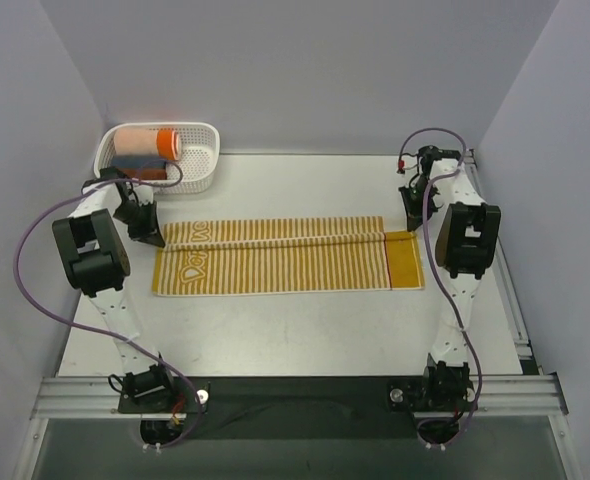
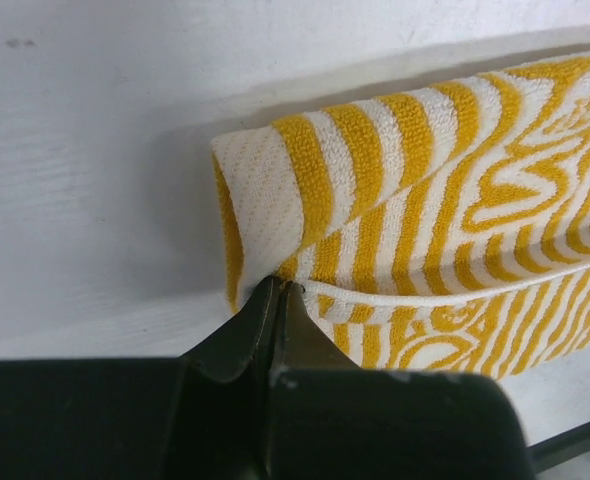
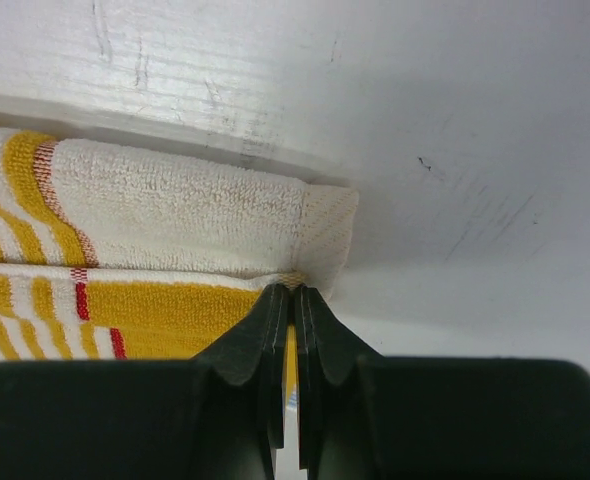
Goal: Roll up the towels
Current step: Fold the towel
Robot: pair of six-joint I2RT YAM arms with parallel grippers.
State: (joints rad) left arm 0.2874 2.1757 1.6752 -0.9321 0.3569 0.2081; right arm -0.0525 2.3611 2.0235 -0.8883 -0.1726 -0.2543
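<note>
Between the two sets of fingers, the striped towel lies stretched along the desk, one long edge folded over. The left fingers and the right fingers are each pinched together on a folded corner at their tips.

The left arm and right arm look alike: slim white tubes joined by blocky black motor housings. A purple cable loops loosely along each. Black bases are bolted to a silvery rail at the table's near edge. The left gripper and right gripper have matt black fingers tapering to thin tips.
</note>
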